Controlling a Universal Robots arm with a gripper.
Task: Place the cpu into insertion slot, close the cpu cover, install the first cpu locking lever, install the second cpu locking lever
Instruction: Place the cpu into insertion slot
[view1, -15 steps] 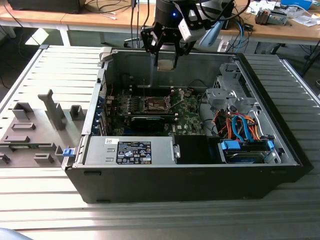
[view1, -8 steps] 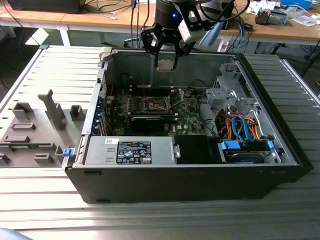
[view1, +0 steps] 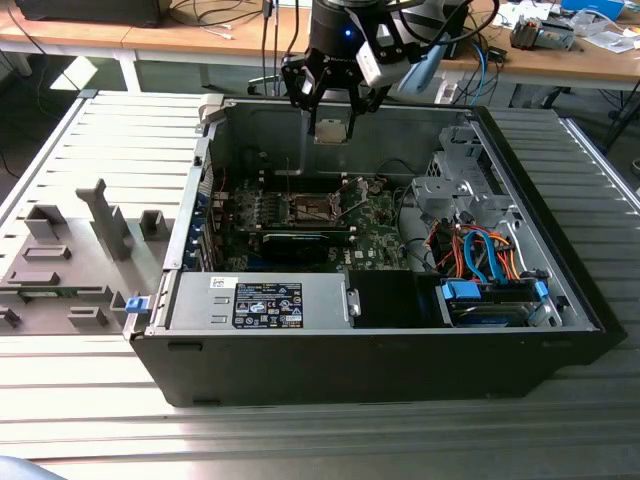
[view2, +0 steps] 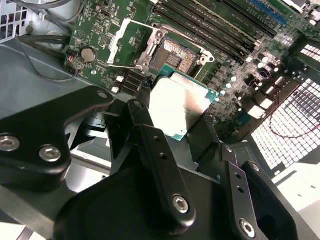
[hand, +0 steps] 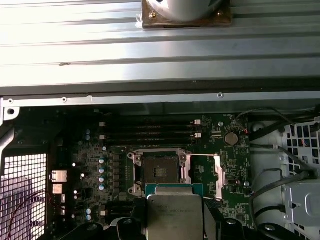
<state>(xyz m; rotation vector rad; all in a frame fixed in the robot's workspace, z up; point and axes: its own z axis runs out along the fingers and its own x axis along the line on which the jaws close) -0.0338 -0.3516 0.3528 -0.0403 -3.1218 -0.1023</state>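
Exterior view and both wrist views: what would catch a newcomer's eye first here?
An open computer case lies on a slatted metal table, with the arm's gripper hanging over it. In both wrist views the jaws clamp the silvery cpu above the motherboard, close to the uncovered insertion slot.

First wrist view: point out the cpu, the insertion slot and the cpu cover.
cpu (hand: 175, 217), first wrist view, metal top.
insertion slot (hand: 159, 171), first wrist view, contact field.
cpu cover (hand: 218, 176), first wrist view, side rail.

Black claw (view2: 175, 120), jointed links (view2: 160, 160), silver screws (view2: 180, 203)
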